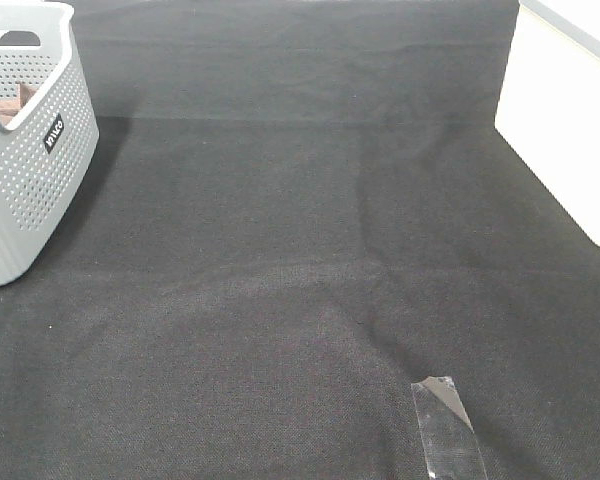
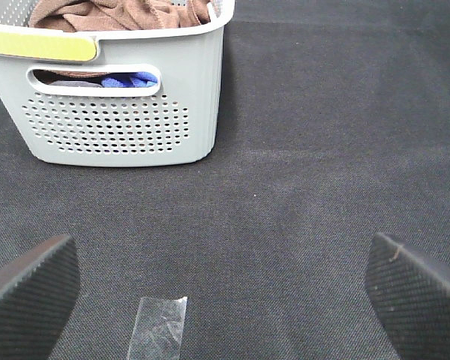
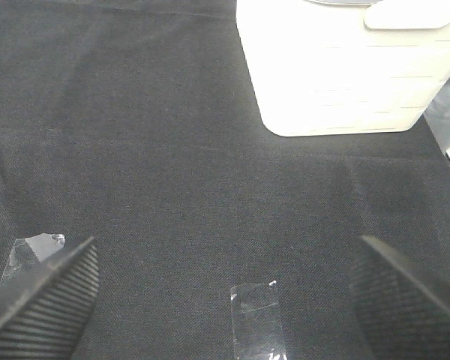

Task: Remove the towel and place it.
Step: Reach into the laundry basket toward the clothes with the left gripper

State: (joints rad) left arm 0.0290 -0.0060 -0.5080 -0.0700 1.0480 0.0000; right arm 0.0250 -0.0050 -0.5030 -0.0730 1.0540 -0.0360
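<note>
towel [image 2: 120,13] heaped in grey basket [image 2: 120,127] — left gripper [image 2: 225,289], right gripper [image 3: 225,292] both spread wide

Your counter [image 1: 300,250] was covered in dark woven cloth, softly lit and faintly creased, with a clear tape strip [image 1: 447,430] stuck toward the near edge.

light: bright, even | shadows: soft | glare: tape [image 1: 448,430] | focus: sharp
</note>
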